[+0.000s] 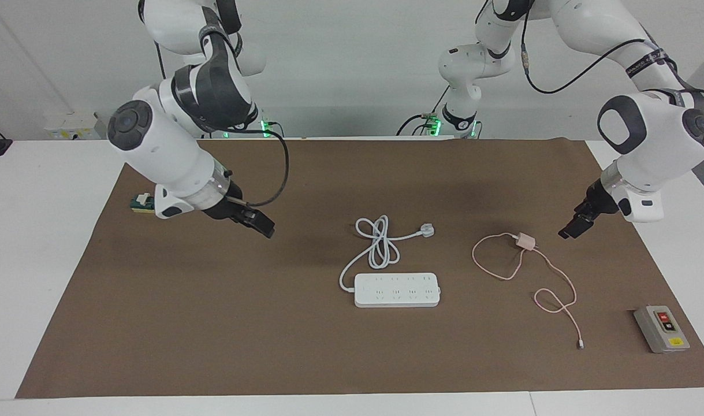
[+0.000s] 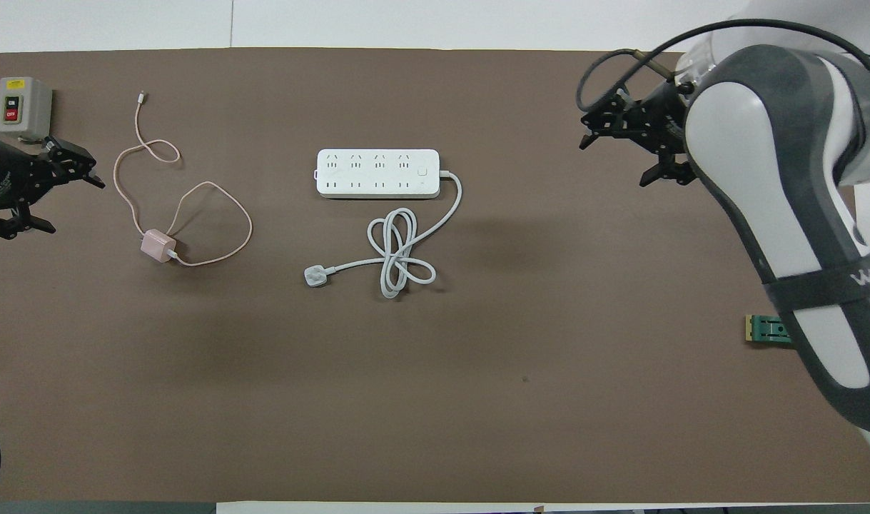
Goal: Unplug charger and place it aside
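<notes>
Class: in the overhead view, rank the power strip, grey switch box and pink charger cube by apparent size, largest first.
1. Power strip
2. Grey switch box
3. Pink charger cube

All lie flat on the mat, so the ranking is clear.

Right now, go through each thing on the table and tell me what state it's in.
Pale pink cube charger: unplugged, lying on the brown mat, thin pink cable loosely looped.
Long white power strip: all sockets empty, its own white plug lying loose.
Grey switch box: untouched near the mat's edge.
Left gripper: fingers open, beside the charger.
Right gripper: fingers open, holding nothing.
</notes>
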### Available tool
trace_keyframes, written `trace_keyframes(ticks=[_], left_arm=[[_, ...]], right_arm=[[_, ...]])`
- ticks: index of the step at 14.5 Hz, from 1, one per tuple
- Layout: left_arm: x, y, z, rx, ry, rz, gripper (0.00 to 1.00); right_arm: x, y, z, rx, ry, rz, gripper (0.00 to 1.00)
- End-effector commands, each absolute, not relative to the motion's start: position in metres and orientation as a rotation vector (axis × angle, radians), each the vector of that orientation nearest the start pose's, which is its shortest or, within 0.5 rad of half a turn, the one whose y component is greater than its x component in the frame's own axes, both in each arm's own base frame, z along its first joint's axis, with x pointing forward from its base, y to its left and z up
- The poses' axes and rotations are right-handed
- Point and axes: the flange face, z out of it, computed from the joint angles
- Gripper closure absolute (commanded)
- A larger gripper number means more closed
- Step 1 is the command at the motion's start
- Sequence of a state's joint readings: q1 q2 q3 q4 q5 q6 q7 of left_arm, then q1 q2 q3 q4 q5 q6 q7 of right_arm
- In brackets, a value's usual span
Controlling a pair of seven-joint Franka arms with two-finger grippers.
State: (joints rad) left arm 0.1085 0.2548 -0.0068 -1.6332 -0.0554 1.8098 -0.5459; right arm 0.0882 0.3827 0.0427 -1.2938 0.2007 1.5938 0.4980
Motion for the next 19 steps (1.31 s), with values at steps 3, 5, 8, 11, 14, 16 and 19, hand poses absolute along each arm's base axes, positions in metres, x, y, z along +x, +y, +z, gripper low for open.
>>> trace_keyframes(ticks=[3,5,8,11,14,16,19], left_arm=[[0.619,0.056,0.511,-3.075,-0.765,0.063,0.00],[0.605,0.054,0.535,-3.109,-0.633,0.064,0.00],[0.584,0.050,0.568,-3.150,-0.397,0.072,0.00],[0.547,0.024,0.591,-3.162,-0.199,0.197,0.00],[0.538,0.013,0.599,-3.132,-0.130,0.190,0.00],[0.548,0.016,0.600,-3.142,-0.094,0.094,0.00],[0.549,0.001,0.600,-3.142,-0.046,0.109,0.00]], right_arm=[[0.620,0.044,0.550,-3.105,-0.009,0.206,0.00],[0.599,0.036,0.557,-3.145,-0.044,0.207,0.00],[0.565,0.032,0.565,-3.194,-0.059,0.182,0.00],[0.535,0.015,0.578,-3.196,-0.084,0.139,0.00],[0.539,-0.007,0.588,-3.190,-0.136,0.114,0.00],[0.540,0.000,0.594,-3.188,-0.150,0.109,0.00],[0.537,0.007,0.609,-3.179,-0.136,0.119,0.00]])
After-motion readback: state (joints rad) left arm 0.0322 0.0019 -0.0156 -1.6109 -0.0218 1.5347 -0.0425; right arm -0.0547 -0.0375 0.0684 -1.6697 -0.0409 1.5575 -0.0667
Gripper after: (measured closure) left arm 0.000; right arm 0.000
